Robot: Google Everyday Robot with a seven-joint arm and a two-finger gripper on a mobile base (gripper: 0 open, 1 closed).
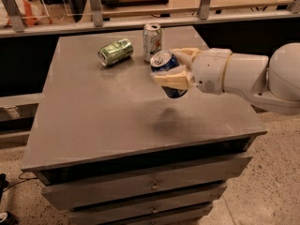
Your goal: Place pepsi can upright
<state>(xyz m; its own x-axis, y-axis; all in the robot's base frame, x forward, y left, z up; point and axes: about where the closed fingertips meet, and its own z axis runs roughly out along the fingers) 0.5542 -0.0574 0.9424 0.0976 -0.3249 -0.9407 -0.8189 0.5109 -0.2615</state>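
Clamping the pepsi can (163, 62) between two cream fingers, closed just to the can's width, the gripper (167, 69) hangs above the grey table (93, 121), just in front of the upright white-and-green can (152, 42). The pepsi can is tilted, its long axis slanting: silver top up toward the white-and-green can, base down and away, off the tabletop. A dented green can (115, 52) lies left of the white-and-green can

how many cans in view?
3. Green can lying back left on the table; white can upright back centre; pepsi can tilted in the gripper, above the table. None seem hidden.
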